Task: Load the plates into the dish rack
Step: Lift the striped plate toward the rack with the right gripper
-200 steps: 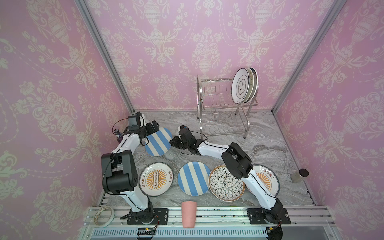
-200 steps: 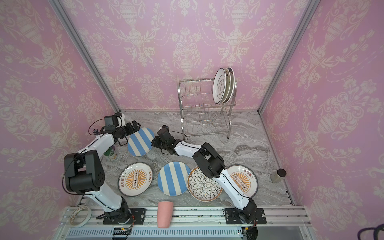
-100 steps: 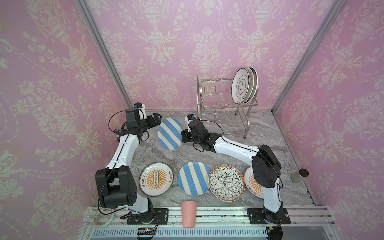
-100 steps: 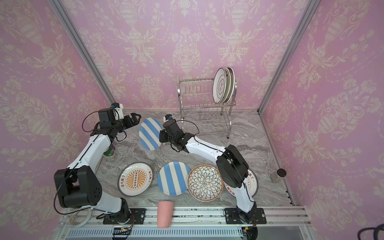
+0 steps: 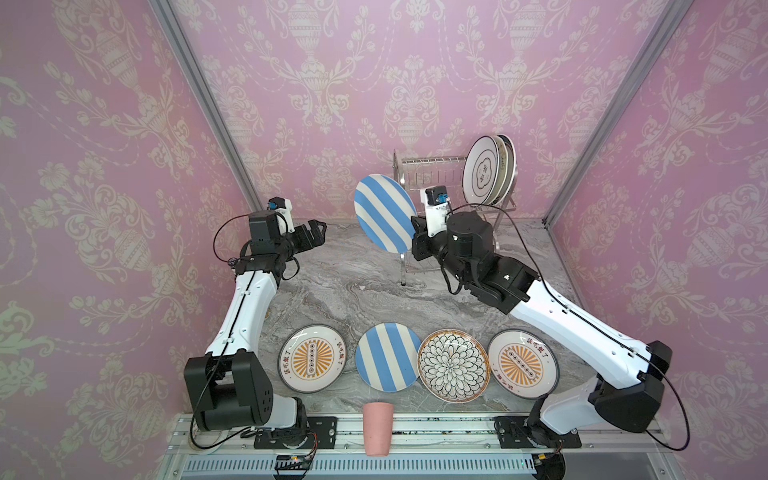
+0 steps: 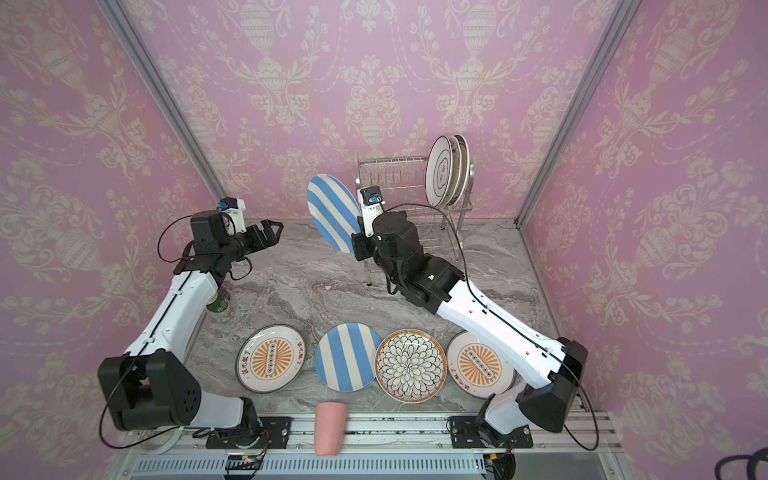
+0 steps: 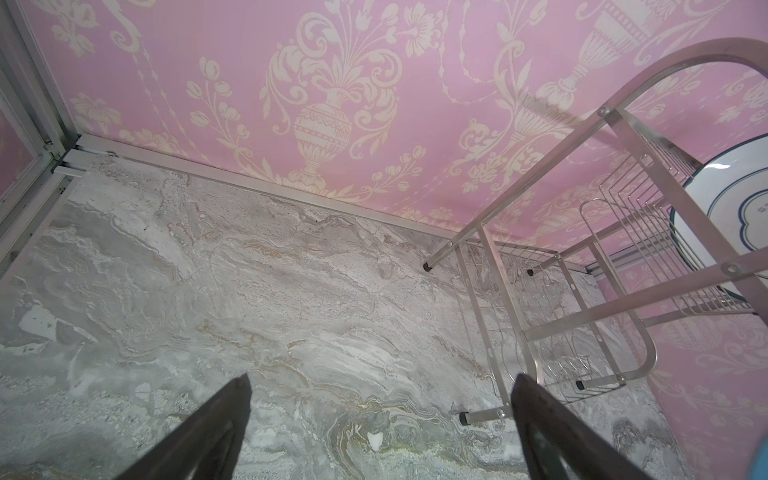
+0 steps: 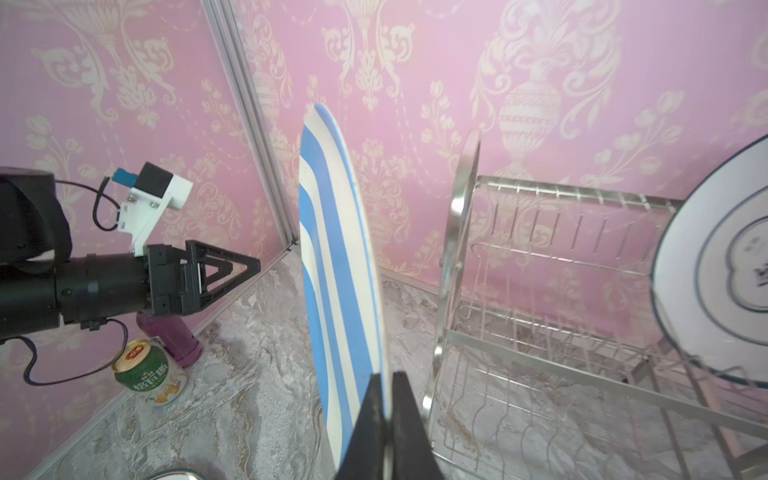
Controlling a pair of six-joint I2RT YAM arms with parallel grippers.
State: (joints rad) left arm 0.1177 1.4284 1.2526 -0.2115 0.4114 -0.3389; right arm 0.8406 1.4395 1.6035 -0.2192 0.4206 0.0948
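Striped plate (image 5: 384, 218) hangs on edge just beside the rack (image 5: 432, 176), its rim pinched in your right jaws, left jaws wide and empty; you look mid-carry, so next line it up with a free upper slot and lower it.

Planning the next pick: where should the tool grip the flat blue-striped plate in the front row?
Probably pinch the far rim, approaching from the back: the flat striped plate lies face up, hemmed by the sunburst plate and petal plate on either side.
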